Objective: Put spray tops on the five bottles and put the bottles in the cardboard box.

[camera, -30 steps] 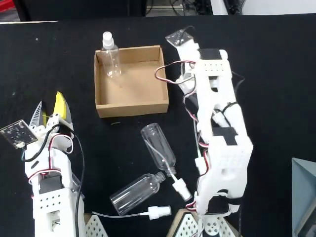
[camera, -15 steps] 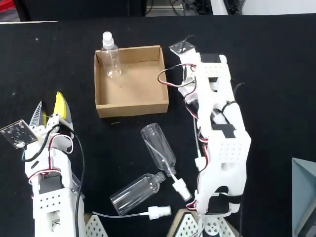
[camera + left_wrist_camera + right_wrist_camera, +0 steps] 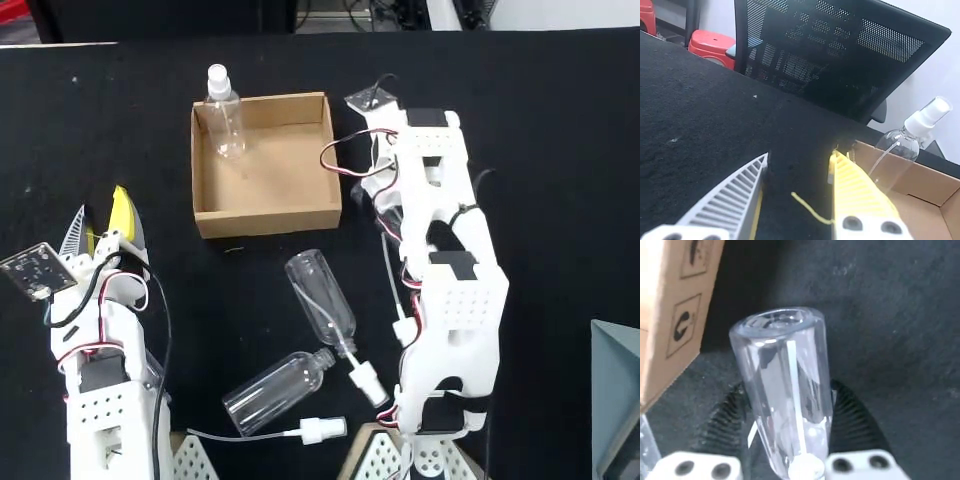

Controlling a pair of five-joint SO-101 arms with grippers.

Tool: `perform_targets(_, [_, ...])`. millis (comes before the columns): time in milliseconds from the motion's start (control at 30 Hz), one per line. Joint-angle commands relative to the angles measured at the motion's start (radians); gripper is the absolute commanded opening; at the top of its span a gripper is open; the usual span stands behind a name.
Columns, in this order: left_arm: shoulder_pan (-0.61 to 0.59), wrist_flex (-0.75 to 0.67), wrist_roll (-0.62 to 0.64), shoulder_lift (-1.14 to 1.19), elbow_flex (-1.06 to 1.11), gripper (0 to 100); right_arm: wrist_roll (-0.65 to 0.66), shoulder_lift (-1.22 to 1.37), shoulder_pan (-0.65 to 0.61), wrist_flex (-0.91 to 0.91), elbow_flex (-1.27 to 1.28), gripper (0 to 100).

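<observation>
Clear bottle (image 3: 775,350) is clamped in my right hand (image 3: 790,387) near the box (image 3: 675,315), I judge for loading; left hand (image 3: 800,157) rests open.

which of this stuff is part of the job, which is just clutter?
Job: cardboard box; capped bottle standing in it; lying bottle with top not seated; uncapped bottle; loose spray top; gripped bottle.
Clutter: mesh chair; red stool; grey object.

Left gripper (image 3: 800,159) fingers spread, right gripper (image 3: 787,400) clamping a bottle (image 3: 776,347)
</observation>
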Motion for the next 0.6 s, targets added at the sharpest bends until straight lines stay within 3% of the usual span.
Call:
perform_targets(0, [-0.002,0.005,-0.008,-0.012,0.025,19,-0.058,-0.018,0.005,0.032,-0.064,1.8])
perform_targets(300, [-0.004,0.005,-0.008,-0.012,0.025,19,-0.229,-0.016,0.005,0.15,-0.064,1.8])
perform_targets(567, [-0.004,0.005,-0.008,-0.012,0.025,19,-0.534,-0.012,0.005,0.16,-0.058,1.8])
